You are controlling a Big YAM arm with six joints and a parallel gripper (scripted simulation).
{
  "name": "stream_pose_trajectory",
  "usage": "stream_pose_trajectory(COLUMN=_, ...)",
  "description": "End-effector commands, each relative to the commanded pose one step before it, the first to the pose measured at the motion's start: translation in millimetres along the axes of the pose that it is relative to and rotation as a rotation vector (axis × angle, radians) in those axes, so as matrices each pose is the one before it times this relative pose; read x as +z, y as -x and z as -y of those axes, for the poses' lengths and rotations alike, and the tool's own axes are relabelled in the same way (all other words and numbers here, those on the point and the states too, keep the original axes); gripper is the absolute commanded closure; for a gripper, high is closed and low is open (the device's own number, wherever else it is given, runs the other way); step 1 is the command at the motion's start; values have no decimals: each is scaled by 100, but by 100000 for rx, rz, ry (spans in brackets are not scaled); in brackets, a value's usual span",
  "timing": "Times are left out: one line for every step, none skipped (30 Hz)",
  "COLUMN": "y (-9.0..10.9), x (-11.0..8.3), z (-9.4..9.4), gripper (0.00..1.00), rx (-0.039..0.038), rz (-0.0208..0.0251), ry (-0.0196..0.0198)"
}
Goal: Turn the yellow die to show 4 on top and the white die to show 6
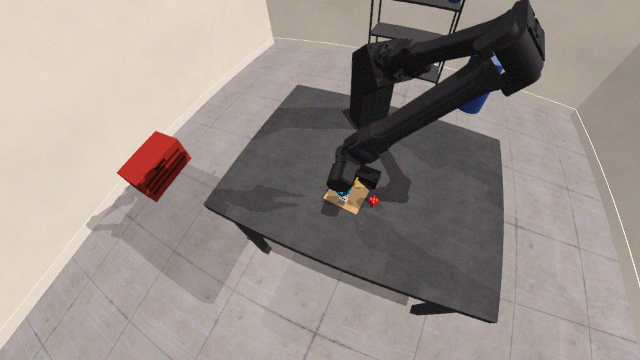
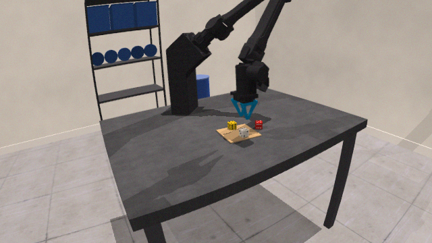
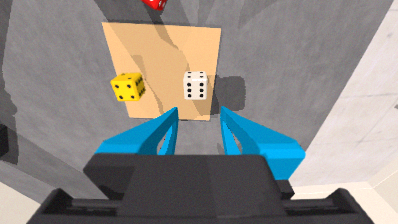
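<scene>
Three dice, one of each colour, are on the matte dark-grey tabletop [image 1: 425,240] [image 2: 169,169] [image 3: 280,40]: the white die [image 1: 343,200] [image 2: 244,132] [image 3: 195,85] on a thin, flat tan mat [image 1: 357,202] [image 2: 233,136] [image 3: 150,40], the yellow die [image 1: 356,181] [image 2: 231,125] [image 3: 127,87] at its edge, the red die [image 1: 373,201] [image 2: 258,125] [image 3: 156,4] just beyond it. All are pipped cubes with softened corners. The single black arm [image 1: 420,115] [image 2: 263,30] bends high, then slopes down, its wrist pointing the two blue, tapered jaws [image 1: 344,192] [image 2: 245,117] downward. They stand parted and released, above the tabletop, grasping none of the dice.
</scene>
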State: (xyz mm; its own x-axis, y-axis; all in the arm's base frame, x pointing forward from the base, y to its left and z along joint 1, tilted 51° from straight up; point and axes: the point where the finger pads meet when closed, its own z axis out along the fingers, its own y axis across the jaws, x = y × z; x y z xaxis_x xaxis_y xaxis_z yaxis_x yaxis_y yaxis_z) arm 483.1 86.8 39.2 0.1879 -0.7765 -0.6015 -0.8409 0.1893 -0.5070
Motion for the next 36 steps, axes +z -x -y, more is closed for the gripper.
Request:
stream_pose_trajectory(y=-567, x=-2225, z=248, gripper=56, rx=-564, rz=-1248, ry=-1016)
stream_pose_trajectory(y=1, x=-201, z=0, gripper=56, rx=-3, rz=-1, ry=0)
stream_pose_trajectory(y=1, x=-146, z=-1, gripper=56, rx=-2, rz=-1, ry=-1)
stream_pose_trajectory(y=65, x=-110, z=357, gripper=56, rx=-393, rz=70, ry=-475)
stream_pose_trajectory(y=33, x=-62, z=235, gripper=56, rx=-257, rz=-10, ry=-319)
stream_pose_trajectory(y=-4, x=-22, z=36, gripper=56, rx=-39, rz=-54, ry=-55)
stream_pose_trajectory(y=-208, x=194, z=-284, gripper=56, rx=564, rz=-110, ry=678)
stream_pose_trajectory(y=-238, x=223, z=-324, gripper=0, rx=641, rz=-140, ry=768)
stream_pose_trajectory(y=120, x=150, z=-169, gripper=0, rx=-115, rz=177, ry=459)
stream_pose_trajectory(y=41, x=27, z=-24, gripper=0, rx=-60, rz=54, ry=75)
stream_pose_trajectory(y=0, x=0, z=0, gripper=0, rx=0, rz=0, ry=0)
stream_pose_trajectory(y=0, x=0, z=0, gripper=0, rx=0, rz=0, ry=0)
stream_pose_trajectory(y=-2, x=-3, z=2, gripper=0, rx=110, rz=-16, ry=-7)
stream_pose_trajectory(y=0, x=0, z=0, gripper=0, rx=244, rz=0, ry=0)
stream_pose_trajectory(y=0, x=0, z=0, gripper=0, rx=56, rz=0, ry=0)
stream_pose_trajectory(y=0, x=0, z=0, gripper=0, rx=0, rz=0, ry=0)
stream_pose_trajectory(y=0, x=0, z=0, gripper=0, rx=0, rz=0, ry=0)
stream_pose_trajectory(y=0, x=0, z=0, gripper=0, rx=0, rz=0, ry=0)
stream_pose_trajectory(y=0, x=0, z=0, gripper=0, rx=0, rz=0, ry=0)
stream_pose_trajectory(y=0, x=0, z=0, gripper=0, rx=0, rz=0, ry=0)
stream_pose_trajectory(y=0, x=0, z=0, gripper=0, rx=0, rz=0, ry=0)
stream_pose_trajectory(y=0, x=0, z=0, gripper=0, rx=0, rz=0, ry=0)
stream_pose_trajectory(y=0, x=0, z=0, gripper=0, rx=0, rz=0, ry=0)
stream_pose_trajectory(y=0, x=0, z=0, gripper=0, rx=0, rz=0, ry=0)
stream_pose_trajectory(y=0, x=0, z=0, gripper=0, rx=0, rz=0, ry=0)
stream_pose_trajectory(y=0, x=0, z=0, gripper=0, rx=0, rz=0, ry=0)
stream_pose_trajectory(y=0, x=0, z=0, gripper=0, rx=0, rz=0, ry=0)
stream_pose_trajectory(y=0, x=0, z=0, gripper=0, rx=0, rz=0, ry=0)
stream_pose_trajectory(y=0, x=0, z=0, gripper=0, rx=0, rz=0, ry=0)
stream_pose_trajectory(y=0, x=-22, z=15, gripper=0, rx=-28, rz=-7, ry=-48)
stream_pose_trajectory(y=0, x=-142, z=100, gripper=0, rx=-186, rz=-45, ry=-321)
stream_pose_trajectory(y=62, x=-320, z=227, gripper=0, rx=-491, rz=-35, ry=-716)
stream_pose_trajectory(y=186, x=-282, z=141, gripper=0, rx=-404, rz=135, ry=-472)
stream_pose_trajectory(y=-17, x=-143, z=-140, gripper=0, rx=149, rz=13, ry=189)
stream_pose_trajectory(y=-30, x=-197, z=-180, gripper=0, rx=195, rz=-34, ry=236)
stream_pose_trajectory(y=1, x=-264, z=-1, gripper=0, rx=-4, rz=-2, ry=-1)
